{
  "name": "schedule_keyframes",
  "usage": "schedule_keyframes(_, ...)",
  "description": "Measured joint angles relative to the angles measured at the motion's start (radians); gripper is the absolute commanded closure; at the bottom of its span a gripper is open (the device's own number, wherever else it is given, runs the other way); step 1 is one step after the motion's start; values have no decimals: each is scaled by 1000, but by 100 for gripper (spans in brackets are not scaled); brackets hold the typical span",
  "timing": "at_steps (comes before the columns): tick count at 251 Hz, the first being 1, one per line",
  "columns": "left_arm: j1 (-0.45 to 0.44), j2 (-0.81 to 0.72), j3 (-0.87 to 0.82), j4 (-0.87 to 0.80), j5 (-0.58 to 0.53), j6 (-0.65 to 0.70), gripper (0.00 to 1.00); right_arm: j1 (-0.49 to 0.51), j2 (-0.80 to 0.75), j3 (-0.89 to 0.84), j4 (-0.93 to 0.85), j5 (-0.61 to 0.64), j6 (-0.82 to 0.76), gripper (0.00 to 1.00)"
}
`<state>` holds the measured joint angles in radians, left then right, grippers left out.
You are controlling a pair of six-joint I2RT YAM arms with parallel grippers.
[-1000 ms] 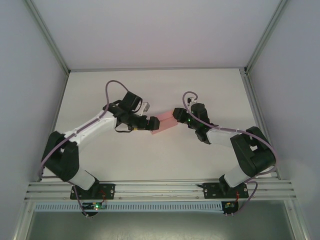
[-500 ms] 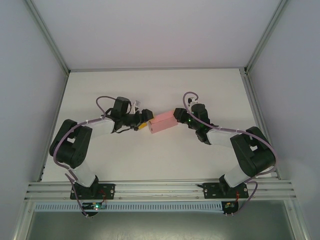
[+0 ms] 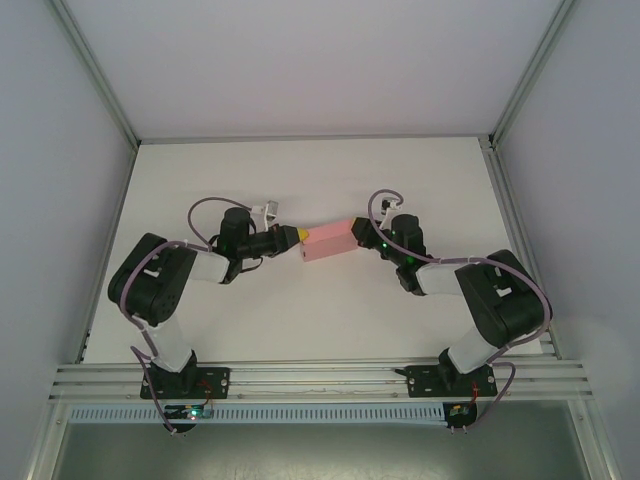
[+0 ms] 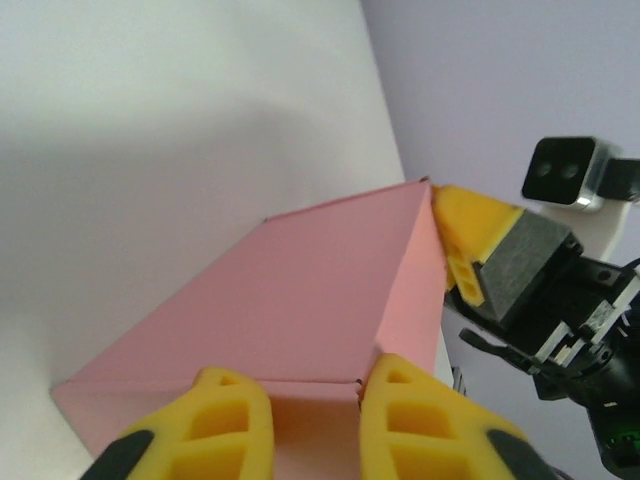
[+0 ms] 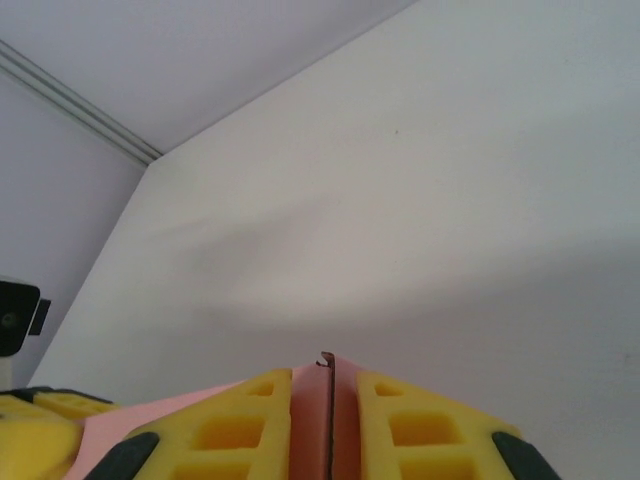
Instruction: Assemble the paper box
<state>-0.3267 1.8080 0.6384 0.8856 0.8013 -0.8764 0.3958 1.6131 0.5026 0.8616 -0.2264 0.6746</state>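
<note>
Centrally over the white tabletop [image 3: 300, 180], the pale pink paper box [image 3: 328, 243] is seen from the top external view as a small rectangular form. It is held slantwise between the 2 arms, with its right end a little farther from the bases. The left gripper [image 3: 296, 237] is set against the box's left end and the right gripper [image 3: 358, 232] against its right end. From the left wrist, the paper box [image 4: 290, 290] is shown lengthwise, running away from the left gripper [image 4: 315, 372]. That gripper's 2 yellow fingers are narrowly parted with pink card visible in the gap, and whether the card is clamped there cannot be told. At the box's far corner, a yellow finger [image 4: 470, 235] of the right gripper, backed by a grey pad, is pressed against the card, and a wrist camera [image 4: 565, 170] is seen beyond it. From the right wrist, the right gripper [image 5: 325, 378] is drawn almost together on a thin upright edge of the paper box [image 5: 310, 410], which is pinched between its fingers. Whether the box is rested on the tabletop or raised off it cannot be judged.
</note>
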Motion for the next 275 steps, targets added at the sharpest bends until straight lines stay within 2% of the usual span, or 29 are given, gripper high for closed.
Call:
schedule_keyframes(25,0,39,-21,134,-1,0,92,-3,2,-33,62,-4,-36,100)
schedule_keyframes(44,0,43,-24,158,-10,13,89,-4,2,-38,82,-8,-61,100)
schedule_keyframes(53,0,40,-20,154,-20,27,83,-6,2,-38,83,-13,-71,100)
schedule_keyframes(63,0,33,-9,128,-28,50,69,-8,-2,-35,76,-17,-77,98)
schedule_keyframes(82,0,10,20,34,-45,97,65,-10,-14,-11,21,-18,-88,94)
schedule_keyframes(106,0,-22,69,-122,-53,142,42,-14,-24,62,-113,-23,-100,88)
schedule_keyframes(112,0,-29,87,-173,-55,149,24,-14,-25,83,-153,-23,-100,86)
schedule_keyframes(116,0,-34,102,-210,-54,164,4,-15,-25,101,-184,-23,-102,84)
schedule_keyframes(119,-1,-37,114,-245,-56,170,0,-15,-25,113,-206,-23,-101,81)
schedule_keyframes(150,-14,-61,253,-508,-78,231,0,-16,-24,259,-472,-38,-102,72)
schedule_keyframes(162,-19,-76,301,-607,-100,256,0,-18,-24,312,-555,-45,-106,56)
schedule_keyframes(175,-21,-94,343,-701,-126,285,0,-19,-24,370,-629,-60,-113,47)
schedule_keyframes(187,-22,-118,383,-797,-167,313,0,-21,-24,418,-686,-70,-134,34)
schedule_keyframes(202,-24,-156,431,-918,-235,348,0,-30,-24,473,-750,-90,-167,27)
schedule_keyframes(218,-25,-201,484,-1043,-328,381,0,-41,-24,526,-811,-121,-224,2)
schedule_keyframes(248,-17,-295,544,-1217,-514,426,0,-54,-24,639,-940,-192,-414,2)
schedule_keyframes(275,14,-393,543,-1319,-653,455,0,-42,-25,735,-1059,-266,-742,2)
